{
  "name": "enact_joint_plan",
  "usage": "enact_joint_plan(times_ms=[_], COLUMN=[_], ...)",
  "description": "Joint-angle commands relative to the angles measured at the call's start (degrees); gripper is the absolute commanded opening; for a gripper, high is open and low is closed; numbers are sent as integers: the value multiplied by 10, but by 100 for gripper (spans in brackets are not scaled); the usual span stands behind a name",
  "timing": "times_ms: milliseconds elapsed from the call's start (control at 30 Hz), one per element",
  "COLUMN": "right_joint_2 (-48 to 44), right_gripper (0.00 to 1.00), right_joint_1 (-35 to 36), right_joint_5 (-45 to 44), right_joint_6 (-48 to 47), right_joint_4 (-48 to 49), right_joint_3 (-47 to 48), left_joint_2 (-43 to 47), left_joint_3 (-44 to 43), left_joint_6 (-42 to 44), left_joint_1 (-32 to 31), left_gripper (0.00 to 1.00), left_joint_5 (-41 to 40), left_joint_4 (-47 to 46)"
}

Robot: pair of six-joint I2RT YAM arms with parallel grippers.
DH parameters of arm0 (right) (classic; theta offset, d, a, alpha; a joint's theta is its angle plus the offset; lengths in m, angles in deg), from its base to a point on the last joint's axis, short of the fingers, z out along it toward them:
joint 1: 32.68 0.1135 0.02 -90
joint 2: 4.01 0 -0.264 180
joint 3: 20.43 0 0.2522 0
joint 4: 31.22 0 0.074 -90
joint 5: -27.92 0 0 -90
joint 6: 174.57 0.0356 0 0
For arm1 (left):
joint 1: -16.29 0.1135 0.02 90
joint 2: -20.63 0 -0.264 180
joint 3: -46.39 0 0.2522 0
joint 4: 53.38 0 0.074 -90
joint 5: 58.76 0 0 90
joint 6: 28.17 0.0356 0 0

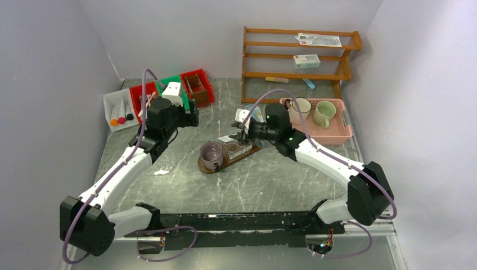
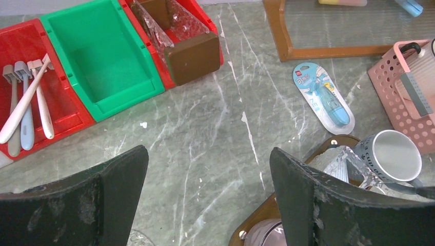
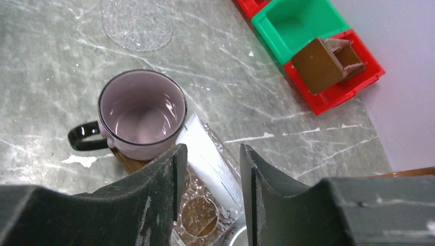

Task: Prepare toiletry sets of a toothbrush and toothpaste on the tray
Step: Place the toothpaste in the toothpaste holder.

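Note:
The dark brown tray [image 1: 226, 163] lies at mid-table. On its left end stands a lilac mug with a black handle [image 1: 212, 153], empty [image 3: 141, 110]. Beside it a clear plastic package lies on the tray with a flat white sheet. A grey mug [image 2: 392, 156] stands at the tray's far end. My right gripper [image 3: 210, 148] hangs over the tray, jaws part open, nothing between them. My left gripper [image 2: 208, 159] is wide open and empty above bare table left of the tray. Toothbrushes [image 2: 28, 102] lie in a red bin.
Red and green bins [image 1: 169, 90] and a white bin with tubes [image 1: 119, 109] sit at the back left. A pink basket with mugs [image 1: 320, 115] and a wooden shelf [image 1: 301, 56] are at the back right. A blue packaged item [image 2: 323, 95] lies on the table. A flat clear disc [image 1: 163, 166] lies left of the tray.

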Motion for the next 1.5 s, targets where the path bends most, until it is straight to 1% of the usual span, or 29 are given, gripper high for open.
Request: enact_joint_plan(times_ms=[0, 133, 333, 533, 667, 833, 1067, 1367, 1467], right_joint_2=[-26, -21, 17, 56, 81, 107, 134, 156, 162], right_gripper=[47, 51, 51, 50, 48, 47, 45, 33, 25], right_joint_1=[47, 99, 163, 206, 227, 238, 243, 245, 244], right_joint_5=[-96, -179, -301, -387, -445, -484, -517, -551, -556], right_joint_6=[9, 2, 6, 7, 9, -3, -11, -27, -31], right_joint_4=[-12, -57, -124, -173, -186, -203, -199, -168, -165], right_joint_3=[-3, 22, 72, 115, 139, 158, 163, 160, 163], left_joint_2=[2, 0, 2, -4, -4, -4, -6, -6, -6], left_joint_3=[-18, -24, -25, -30, -32, -33, -33, -33, -33], left_joint_6=[5, 4, -4, -9, -12, -14, -15, -15, -13], left_joint_1=[2, 3, 3, 3, 3, 3, 3, 3, 3], left_gripper=[93, 93, 93, 93, 93, 93, 93, 93, 93], left_joint_5=[11, 1, -26, -49, -68, -80, -82, -84, -83], left_joint_4=[6, 14, 20, 33, 39, 41, 42, 43, 43])
